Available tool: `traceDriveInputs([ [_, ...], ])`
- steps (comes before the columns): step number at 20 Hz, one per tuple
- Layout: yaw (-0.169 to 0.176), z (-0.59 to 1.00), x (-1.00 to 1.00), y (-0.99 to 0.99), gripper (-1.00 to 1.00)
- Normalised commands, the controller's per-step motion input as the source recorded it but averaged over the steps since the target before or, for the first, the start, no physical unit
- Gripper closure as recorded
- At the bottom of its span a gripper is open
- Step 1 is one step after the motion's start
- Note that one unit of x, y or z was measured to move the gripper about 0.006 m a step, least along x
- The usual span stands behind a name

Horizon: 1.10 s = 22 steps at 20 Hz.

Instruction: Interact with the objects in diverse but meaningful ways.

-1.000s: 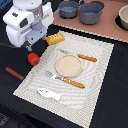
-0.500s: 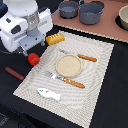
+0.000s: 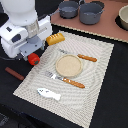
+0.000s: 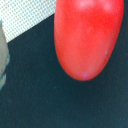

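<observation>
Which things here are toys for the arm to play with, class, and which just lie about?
For the job:
round red tomato
yellow-orange bread loaf
flat white fish
brown sausage
blue-grey handled pot

Lying about:
striped cloth placemat
round tan plate
orange-handled fork
orange-handled knife

Black tabletop [image 3: 107, 95], striped beige placemat [image 3: 95, 75] at centre, red tomato [image 3: 33, 59] and brown sausage [image 3: 14, 74] on bare black surface beside the mat's edge, tan board [image 3: 112, 25] behind.

Tomato [image 4: 87, 37] smooth glossy plastic; placemat [image 3: 97, 75] woven cloth
</observation>
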Motion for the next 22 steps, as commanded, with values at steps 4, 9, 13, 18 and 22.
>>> traceDriveInputs([
  [4,0.000,-0.28,0.08,-0.01,-1.00],
  [9,0.000,-0.26,0.03,0.00,-1.00],
  [13,0.000,-0.29,0.00,-0.05,1.00],
  [18,-0.005,-0.33,-0.02,-0.13,1.00],
  [22,-0.008,-0.21,-0.03,-0.18,1.00],
])
